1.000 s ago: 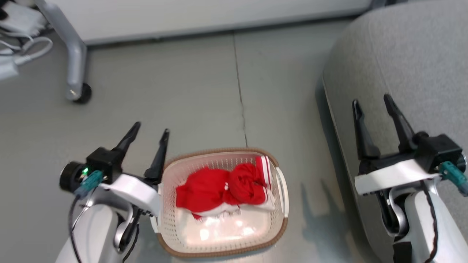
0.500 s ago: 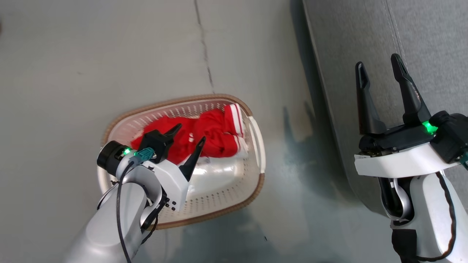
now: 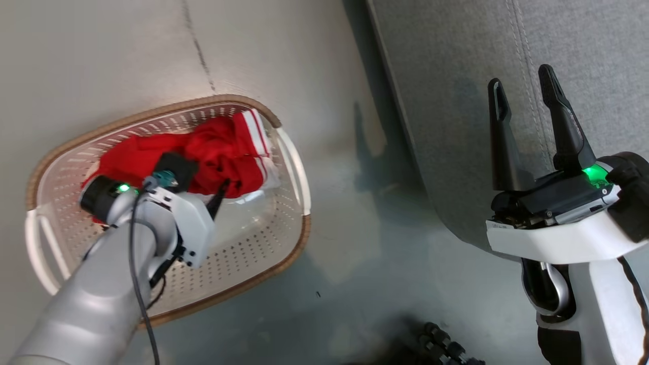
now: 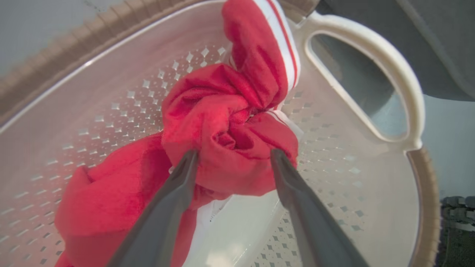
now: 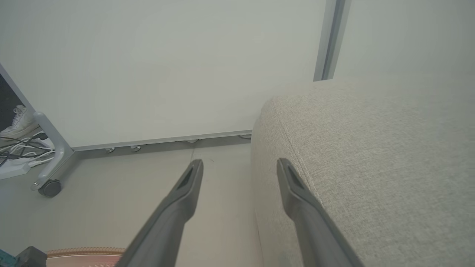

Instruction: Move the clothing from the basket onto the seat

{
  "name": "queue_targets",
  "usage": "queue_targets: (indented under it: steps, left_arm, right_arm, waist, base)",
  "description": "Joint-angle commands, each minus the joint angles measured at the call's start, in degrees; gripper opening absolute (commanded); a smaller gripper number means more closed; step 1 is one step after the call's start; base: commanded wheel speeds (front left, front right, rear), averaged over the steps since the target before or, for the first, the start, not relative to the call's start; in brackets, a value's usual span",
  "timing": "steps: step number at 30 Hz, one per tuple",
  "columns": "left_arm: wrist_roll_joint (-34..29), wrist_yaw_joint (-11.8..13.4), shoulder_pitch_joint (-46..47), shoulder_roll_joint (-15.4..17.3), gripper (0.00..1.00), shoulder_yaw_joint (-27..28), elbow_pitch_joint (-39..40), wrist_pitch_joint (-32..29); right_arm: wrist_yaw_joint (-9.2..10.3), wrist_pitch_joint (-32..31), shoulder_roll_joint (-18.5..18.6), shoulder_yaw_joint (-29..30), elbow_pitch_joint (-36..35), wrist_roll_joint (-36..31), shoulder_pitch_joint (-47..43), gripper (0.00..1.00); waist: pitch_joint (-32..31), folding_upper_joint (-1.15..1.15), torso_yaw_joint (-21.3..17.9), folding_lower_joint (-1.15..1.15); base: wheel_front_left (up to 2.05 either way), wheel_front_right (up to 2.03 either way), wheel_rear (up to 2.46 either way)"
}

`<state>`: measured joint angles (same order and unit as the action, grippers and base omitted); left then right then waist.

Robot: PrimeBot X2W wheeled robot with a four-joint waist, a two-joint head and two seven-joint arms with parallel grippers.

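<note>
Down in basket [image 3: 253,238], left jaws astride clothing [image 4: 226,122].

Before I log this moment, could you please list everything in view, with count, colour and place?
clothing: one bunched heap, garment count unclear; bright red, white stripes; in the basket
laundry basket: one; cream-white, brown rim; on the floor beside the sofa
sofa: one; light grey; robot's right
floor: grey
partition panel: one; white, grey wheeled leg; beyond the sofa
cables: several; white and dark; by the panel's leg
shoe: one; white; behind the cables
ribbed object: dark; on the floor; unidentifiable
left gripper: dark fingers; open, astride the clothing
right gripper: dark fingers; open, over the sofa's edge
</note>
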<state>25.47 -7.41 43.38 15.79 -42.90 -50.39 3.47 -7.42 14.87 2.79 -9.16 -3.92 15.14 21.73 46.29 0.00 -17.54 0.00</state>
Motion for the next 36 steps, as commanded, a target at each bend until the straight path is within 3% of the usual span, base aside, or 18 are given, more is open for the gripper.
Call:
queue_targets:
  steps: [1,5,6,8,22,31,36]
  left_arm:
    - [0.87,-0.06,1.97,0.86,1.0,0.1,-1.61,-0.08]
    - [2.53,-0.06,4.25,0.35,1.0,0.95,-6.13,-0.44]
    - [2.82,-0.06,4.73,0.07,0.92,1.1,-7.0,-0.25]
    - [3.57,-0.06,5.49,-0.57,0.0,1.14,-8.39,0.44]
    - [2.45,-0.06,3.22,-2.04,0.0,-2.96,-8.07,9.86]
    - [4.62,0.01,-2.38,-1.85,0.0,-1.75,2.27,11.77]
    - [5.62,1.56,-7.68,-1.02,0.0,1.24,10.16,11.79]
  right_arm:
    - [-0.13,0.36,0.19,-0.02,-0.97,0.56,-0.66,1.0]
    - [-0.13,0.36,0.2,-0.23,-2.36,0.96,-1.29,1.0]
    - [-0.13,0.37,0.2,-0.31,-2.45,0.95,-1.52,1.0]
    - [-0.13,0.37,0.2,-0.48,-2.5,0.97,-1.83,1.0]
    - [-0.13,0.37,0.22,-0.3,1.01,-2.61,-1.68,1.0]
    - [-0.13,-0.42,0.28,1.07,5.53,-6.62,-3.6,1.0]
    - [-0.12,-1.96,0.28,1.81,6.7,-7.55,-4.72,1.0]
  waist:
    - [1.97,0.0,-1.99,0.0]
    - [2.79,0.0,-2.56,0.0]
    - [2.88,0.0,-2.58,0.0]
    - [2.91,0.0,-2.5,0.0]
    - [-4.55,0.0,2.12,0.0]
    - [-13.57,0.0,8.59,0.0]
    - [-18.48,0.0,11.74,0.0]
  base:
    - [0.0,0.0,0.0]
    - [0.0,0.0,0.0]
    - [0.0,0.0,0.0]
    - [0.0,0.0,0.0]
    - [0.0,0.0,0.0]
    - [0.0,0.0,0.0]
    - [0.0,0.0,0.0]
